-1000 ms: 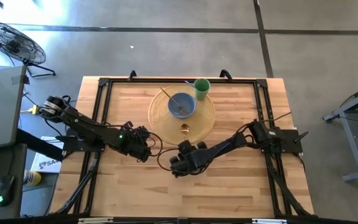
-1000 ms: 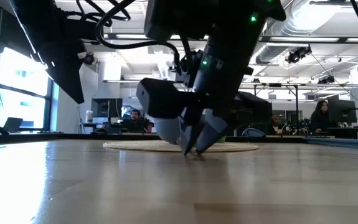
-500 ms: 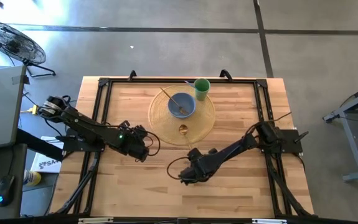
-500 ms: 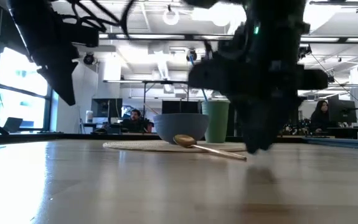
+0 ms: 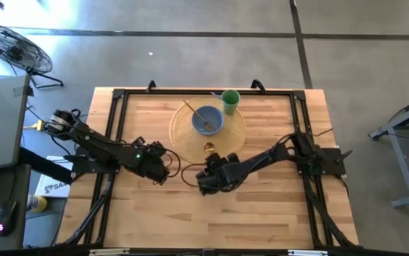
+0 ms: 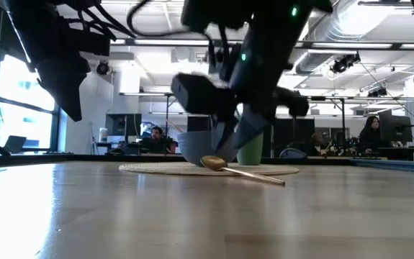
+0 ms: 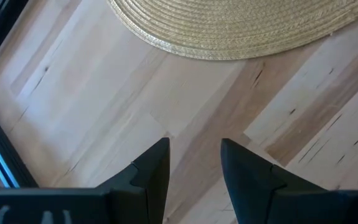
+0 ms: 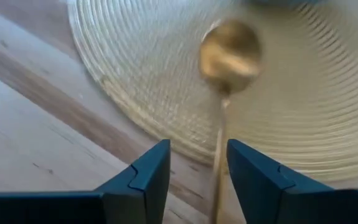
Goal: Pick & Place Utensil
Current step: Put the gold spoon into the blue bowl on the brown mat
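A gold spoon lies with its bowl on the near part of a round woven placemat and its handle reaching onto the wooden table. My right gripper hangs open just over the handle. In the right wrist view the fingers stand on either side of the handle, with the spoon bowl ahead. My left gripper is open above bare wood, left of the placemat.
On the placemat's far part stands a blue bowl holding another thin utensil, with a green cup beside it. A black frame borders the table. Bare wood lies toward the near edge.
My right gripper drew back from the spoon toward the table's near right, then came back toward the placemat and now hangs over the spoon's handle. The spoon has shifted slightly, its handle end swinging to the right.
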Controlling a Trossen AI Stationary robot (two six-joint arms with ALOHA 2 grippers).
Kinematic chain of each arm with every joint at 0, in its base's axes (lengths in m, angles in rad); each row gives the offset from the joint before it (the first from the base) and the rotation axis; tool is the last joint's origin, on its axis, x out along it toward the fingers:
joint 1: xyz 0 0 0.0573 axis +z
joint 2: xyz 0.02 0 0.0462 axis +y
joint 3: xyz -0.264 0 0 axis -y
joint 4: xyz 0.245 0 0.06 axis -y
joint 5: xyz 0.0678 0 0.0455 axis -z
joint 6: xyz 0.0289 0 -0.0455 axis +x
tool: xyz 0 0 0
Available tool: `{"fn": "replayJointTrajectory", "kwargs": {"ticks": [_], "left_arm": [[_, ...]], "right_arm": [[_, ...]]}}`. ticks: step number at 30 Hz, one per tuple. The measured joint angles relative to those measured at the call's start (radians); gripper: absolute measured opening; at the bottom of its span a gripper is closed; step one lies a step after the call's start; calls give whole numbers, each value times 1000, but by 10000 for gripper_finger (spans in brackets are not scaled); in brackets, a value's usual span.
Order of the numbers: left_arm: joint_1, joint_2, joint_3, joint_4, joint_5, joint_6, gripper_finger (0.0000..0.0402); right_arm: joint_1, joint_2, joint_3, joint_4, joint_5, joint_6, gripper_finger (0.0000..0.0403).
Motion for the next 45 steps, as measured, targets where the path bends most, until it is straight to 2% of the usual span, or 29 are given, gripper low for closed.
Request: {"fn": "replayJointTrajectory", "kwargs": {"ticks": [2, 6, 11, 19, 23, 29, 34, 38, 45], "left_arm": [[0, 0, 0, -3, 0, 0, 138], [0, 0, 0, -5, 0, 0, 138], [0, 0, 0, -5, 0, 0, 138], [0, 0, 0, -5, 3, 1, 138], [0, 0, 0, -4, 5, 2, 138], [0, 0, 0, -4, 5, 2, 138], [0, 0, 0, -4, 5, 2, 138], [0, 0, 0, -4, 5, 1, 138], [0, 0, 0, -3, 4, 0, 138]], "right_arm": [[-24, 0, -61, 89, -58, -10, 152], [-38, -6, -141, 169, -23, 2, 143], [-22, -5, -129, 167, -7, -40, 125], [23, -4, -111, 161, 157, -91, 113], [17, -4, -153, 176, 165, -43, 112], [8, -5, -263, 372, 144, -76, 112], [9, -10, -319, 445, 159, -72, 110], [9, -10, -323, 446, 161, -72, 93], [9, -10, -323, 446, 162, -77, 37]]}}
